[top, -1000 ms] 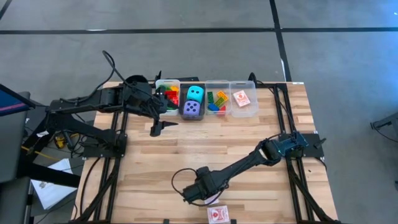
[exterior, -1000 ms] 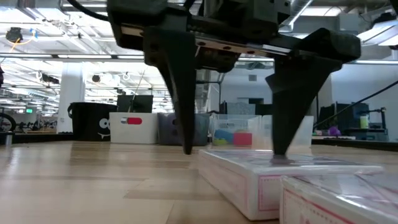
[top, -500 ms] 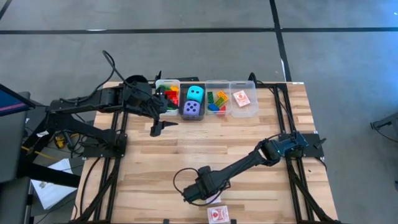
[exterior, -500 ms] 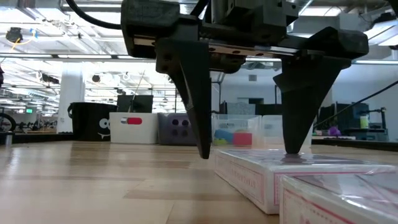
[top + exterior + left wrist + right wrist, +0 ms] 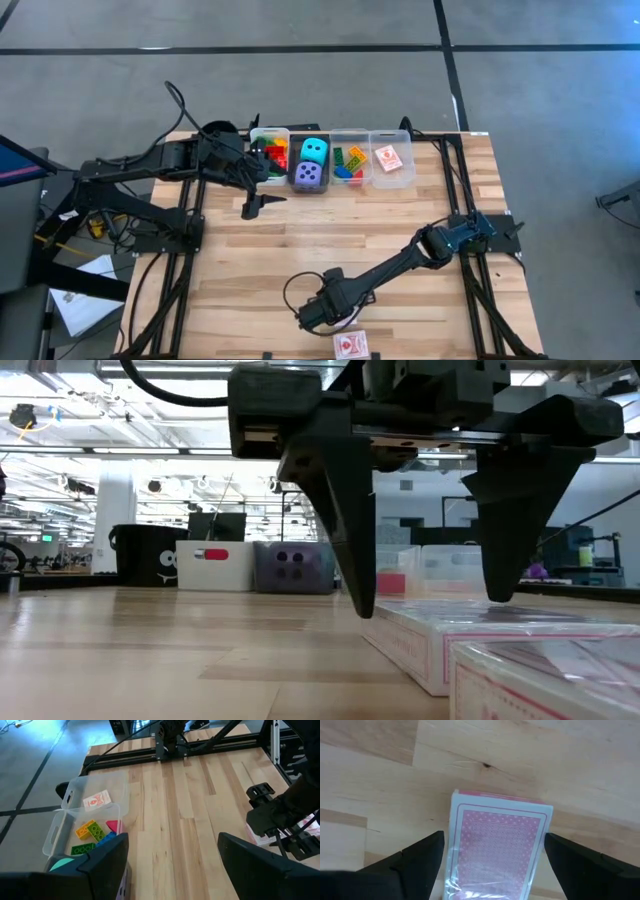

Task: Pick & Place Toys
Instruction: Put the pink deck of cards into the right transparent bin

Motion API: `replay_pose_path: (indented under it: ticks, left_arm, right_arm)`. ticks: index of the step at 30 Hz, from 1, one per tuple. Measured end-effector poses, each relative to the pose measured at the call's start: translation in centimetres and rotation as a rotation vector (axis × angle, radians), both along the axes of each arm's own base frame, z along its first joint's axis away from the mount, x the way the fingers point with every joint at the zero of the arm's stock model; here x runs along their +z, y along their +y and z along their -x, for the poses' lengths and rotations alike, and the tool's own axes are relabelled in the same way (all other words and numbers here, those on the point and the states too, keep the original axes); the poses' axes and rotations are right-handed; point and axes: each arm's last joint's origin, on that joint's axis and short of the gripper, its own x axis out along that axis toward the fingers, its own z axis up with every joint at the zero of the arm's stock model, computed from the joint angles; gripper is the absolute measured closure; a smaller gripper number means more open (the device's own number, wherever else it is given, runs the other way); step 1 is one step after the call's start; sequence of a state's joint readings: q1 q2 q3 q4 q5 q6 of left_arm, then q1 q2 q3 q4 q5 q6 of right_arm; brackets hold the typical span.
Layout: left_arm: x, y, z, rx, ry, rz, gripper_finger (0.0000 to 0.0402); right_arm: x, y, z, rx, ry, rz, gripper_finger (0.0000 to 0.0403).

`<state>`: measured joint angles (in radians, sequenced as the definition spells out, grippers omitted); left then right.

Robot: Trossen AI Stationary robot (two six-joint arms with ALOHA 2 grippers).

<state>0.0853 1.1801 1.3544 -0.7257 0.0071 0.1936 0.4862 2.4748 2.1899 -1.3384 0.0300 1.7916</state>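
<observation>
Near the table's front edge, the right gripper (image 5: 490, 865) hangs spread over a wrapped card pack (image 5: 496, 851), likely light, stiff and slippery, best pinched across its long sides.

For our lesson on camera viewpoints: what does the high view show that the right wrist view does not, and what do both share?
Only the high view shows the left hand waiting near the bins, which hold the bricks, the cyan die and the purple die, and a second card pack at the table's near edge.

Only the right wrist view shows the pink patterned card pack lying between the open fingers.

Both show the right hand and the wooden table.
</observation>
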Motion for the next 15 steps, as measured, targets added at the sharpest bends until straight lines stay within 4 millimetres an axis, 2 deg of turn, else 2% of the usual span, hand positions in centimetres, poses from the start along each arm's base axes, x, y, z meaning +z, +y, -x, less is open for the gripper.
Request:
replay_pose_path:
  ticks: [15]
  left_arm:
    - [-0.01,0.0,-0.01,0.014,-0.002,0.022,0.0103]
  right_arm:
    - [-0.02,0.42,0.37,-0.022,0.012,0.004,0.0065]
